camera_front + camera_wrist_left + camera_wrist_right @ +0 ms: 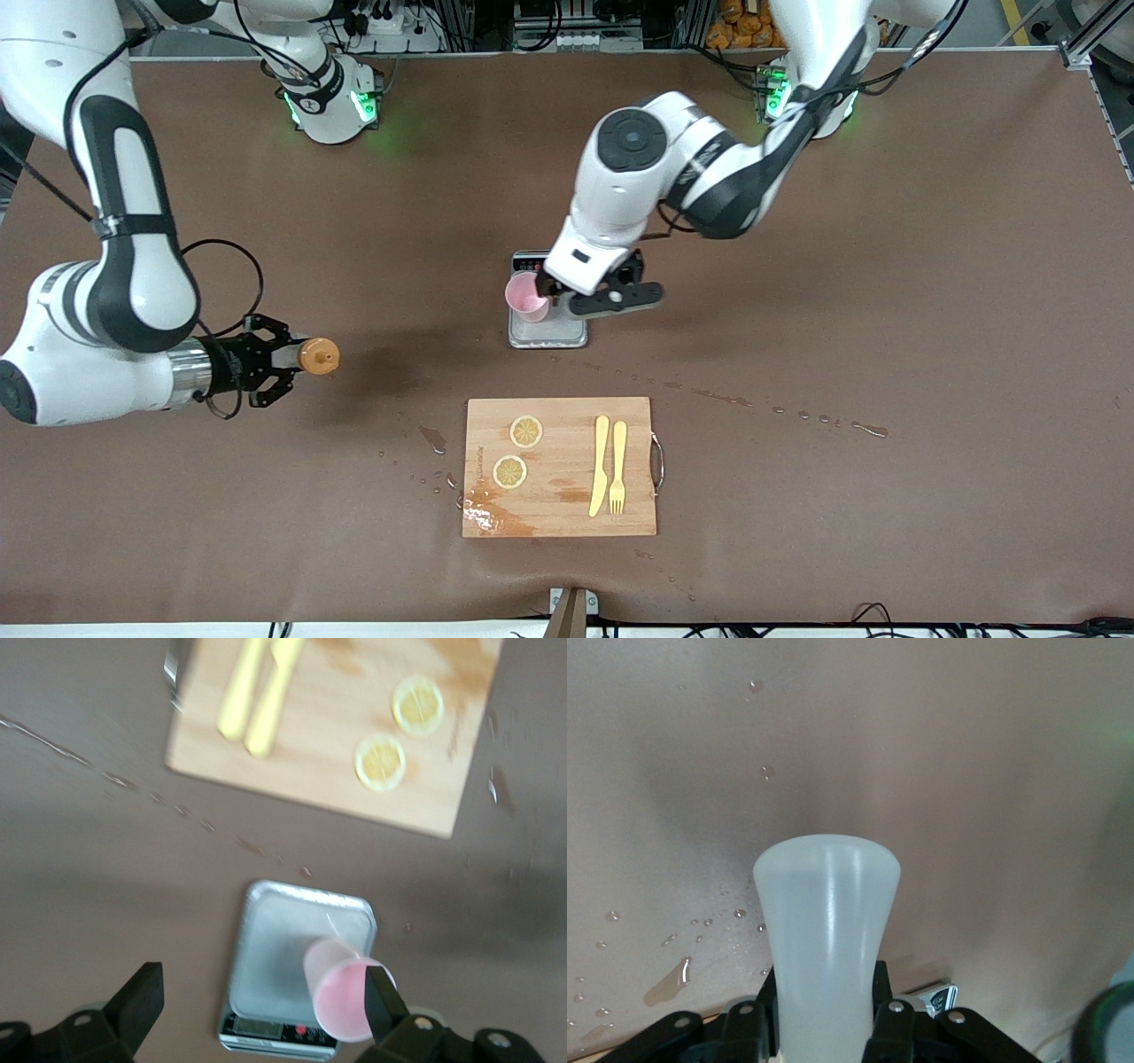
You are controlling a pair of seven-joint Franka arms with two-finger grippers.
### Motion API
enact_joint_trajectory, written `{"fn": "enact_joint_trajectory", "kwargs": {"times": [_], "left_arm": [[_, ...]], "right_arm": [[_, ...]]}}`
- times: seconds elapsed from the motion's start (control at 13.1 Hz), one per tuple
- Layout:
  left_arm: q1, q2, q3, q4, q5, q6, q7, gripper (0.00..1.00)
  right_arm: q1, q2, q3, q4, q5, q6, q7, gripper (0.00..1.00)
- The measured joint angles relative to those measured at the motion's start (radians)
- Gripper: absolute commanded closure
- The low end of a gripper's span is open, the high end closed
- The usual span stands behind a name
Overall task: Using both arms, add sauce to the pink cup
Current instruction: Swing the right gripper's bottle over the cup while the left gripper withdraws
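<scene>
Two grippers concern us. Our right gripper (282,361) hangs over bare table toward the right arm's end, jaws clamped around the sauce (827,930), whose orange cap (319,356) pokes out past the fingertips. Our left gripper (266,1010) hovers above the grey scale (288,948) with its fingers (385,1005) spread wide. The pink cup (345,997) stands on the scale, just beside one finger; we cannot tell whether they touch.

No readable text anywhere, faint burned-in mark along one edge of the cutting board (558,467) too small to read, scale (297,970) display blurred, unreadable
</scene>
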Motion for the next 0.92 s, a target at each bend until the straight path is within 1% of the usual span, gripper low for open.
{"fn": "enact_joint_trajectory", "kwargs": {"times": [0.15,0.31,0.46,0.61,0.69,0.77,0.92], "left_arm": [[0.075,-0.035,0.002,-0.001,0.000,-0.036,0.022,0.00],[0.135,-0.050,0.002,-0.001,0.000,-0.078,0.092,0.00],[0.185,-0.075,0.002,-0.001,0.000,-0.154,0.178,0.00],[0.241,-0.120,0.001,-0.001,0.000,-0.219,0.254,0.00],[0.272,-0.145,0.000,-0.003,0.000,-0.238,0.298,0.00],[0.301,-0.167,-0.001,-0.009,-0.002,-0.252,0.342,0.00],[0.356,-0.210,-0.002,-0.039,-0.014,-0.267,0.424,0.00]], "right_arm": [[0.064,-0.019,0.000,-0.001,-0.052,-0.004,0.088,0.60],[0.135,-0.022,0.001,-0.003,-0.113,-0.005,0.169,0.61],[0.205,-0.022,0.001,-0.007,-0.166,-0.005,0.252,0.61],[0.262,-0.022,0.001,-0.009,-0.196,-0.006,0.333,0.61],[0.289,-0.022,0.001,-0.009,-0.226,-0.014,0.371,0.61],[0.319,-0.022,0.001,-0.009,-0.269,-0.030,0.416,0.64],[0.387,-0.022,0.001,-0.009,-0.363,-0.063,0.508,0.65]]}}
